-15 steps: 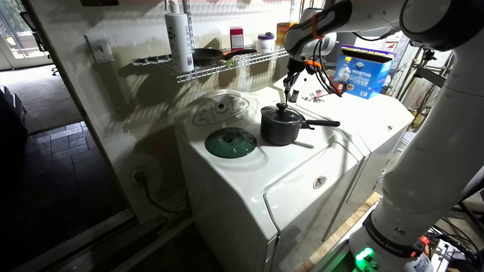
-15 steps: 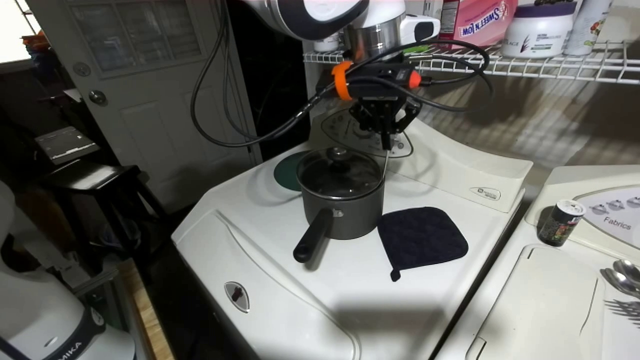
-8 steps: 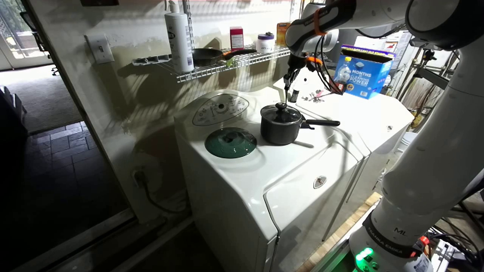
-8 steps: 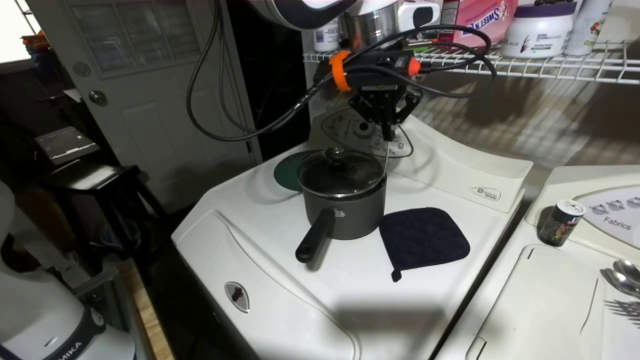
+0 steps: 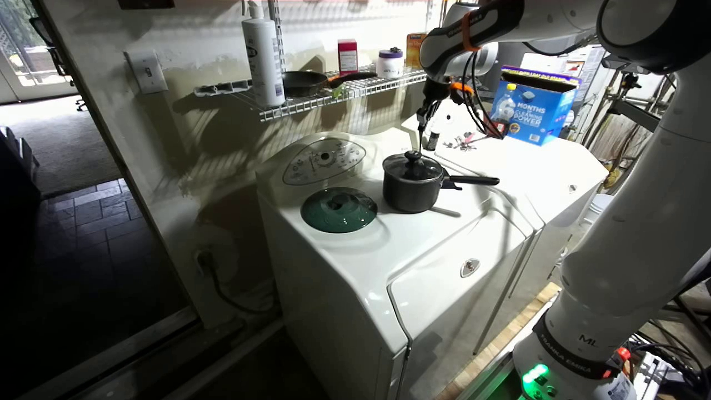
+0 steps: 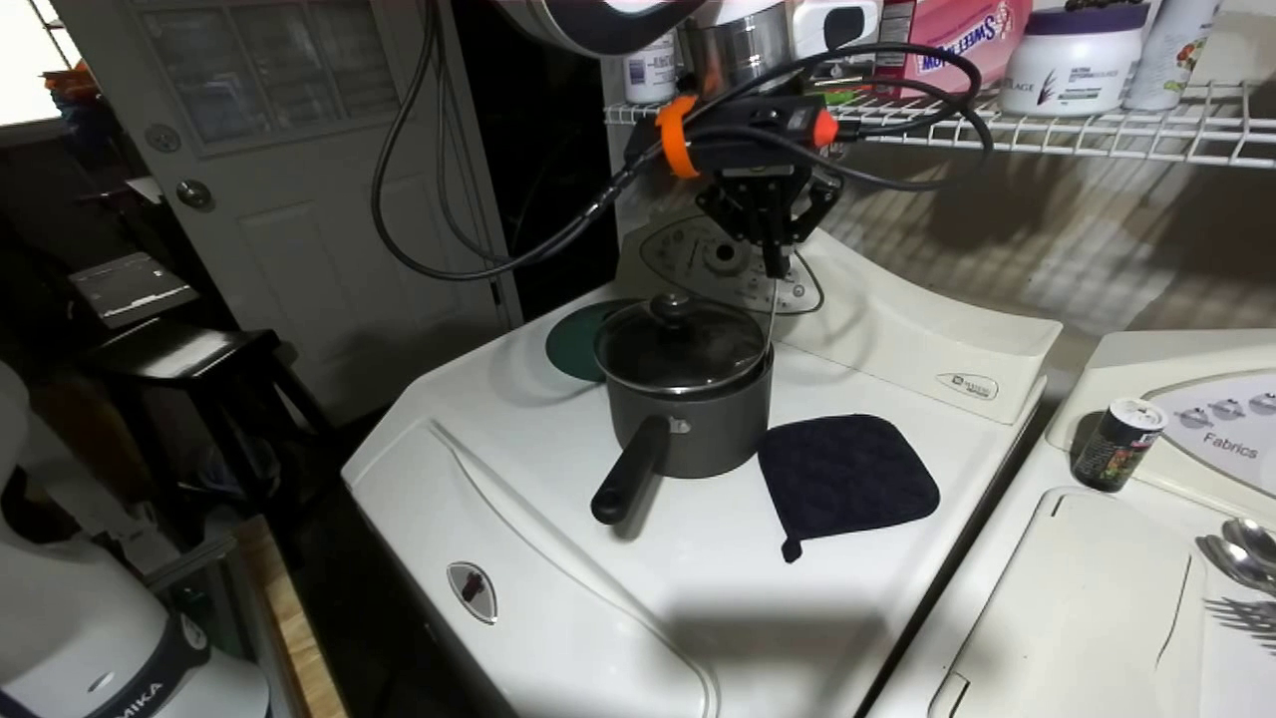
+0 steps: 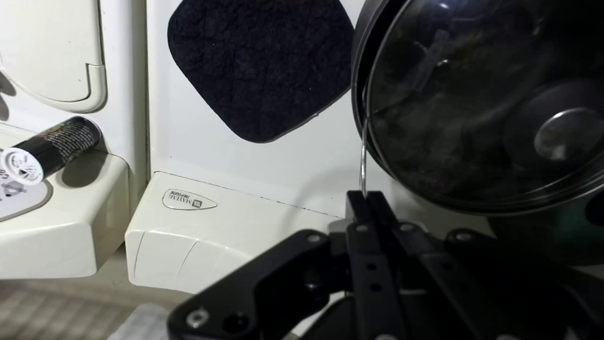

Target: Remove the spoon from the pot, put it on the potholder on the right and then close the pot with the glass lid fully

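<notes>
A thin silver metal spoon point(image 7: 363, 165) stands nearly upright at the rim of a small dark grey round saucepan point(image 6: 688, 439) with one long straight black handle. Only the spoon's slender stem shows; its lower end is hidden inside. The black gripper point(image 7: 366, 194) points down and is closed on the top of the stem, fingertips pinched together, probably so the spoon can be drawn straight up.

The stem rises through a dark crescent gap between the saucepan's rim and a see-through round glass lid point(image 6: 681, 349) with a thin edge and a centre knob. The lid lies across the saucepan off-centre, most likely because the stem is in its way. It can hardly seat fully until the spoon is out, and it may slide as the spoon comes past.

Just beside the saucepan, to its right in an exterior view, a dark navy quilted cloth potholder point(image 6: 847, 477) lies flat, presumably put there to receive the spoon; whether the two touch is unclear. On the opposite side lies an opaque dark green round disc point(image 5: 338, 210). All this rests on a white Maytag appliance point(image 6: 718, 563). Beyond it, a black cylindrical shaker point(image 6: 1119, 446) stands near loose metal cutlery point(image 6: 1241, 558).
</notes>
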You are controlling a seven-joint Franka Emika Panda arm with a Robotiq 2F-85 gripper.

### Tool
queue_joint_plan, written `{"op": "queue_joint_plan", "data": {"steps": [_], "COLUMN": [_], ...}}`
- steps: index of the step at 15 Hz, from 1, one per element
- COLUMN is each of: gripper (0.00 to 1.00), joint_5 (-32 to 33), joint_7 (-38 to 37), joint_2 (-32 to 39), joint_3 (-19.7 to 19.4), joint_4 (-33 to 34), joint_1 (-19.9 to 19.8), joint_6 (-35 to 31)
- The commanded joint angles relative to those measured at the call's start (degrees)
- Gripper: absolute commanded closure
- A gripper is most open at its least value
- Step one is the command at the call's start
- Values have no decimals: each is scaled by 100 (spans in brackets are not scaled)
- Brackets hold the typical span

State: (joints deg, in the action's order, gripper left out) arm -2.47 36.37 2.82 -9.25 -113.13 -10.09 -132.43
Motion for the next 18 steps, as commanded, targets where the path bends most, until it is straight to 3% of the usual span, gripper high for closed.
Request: {"op": "queue_joint_plan", "data": {"steps": [1, 18], "gripper": [99, 99], "joint_5": [91, 88], "joint_7": [-87, -70], "joint_2": [-24, -312], "joint_3": [-1, -38], "joint_4": [33, 3], "joint_1": [-24, -10], "joint_6": [-137, -210]}}
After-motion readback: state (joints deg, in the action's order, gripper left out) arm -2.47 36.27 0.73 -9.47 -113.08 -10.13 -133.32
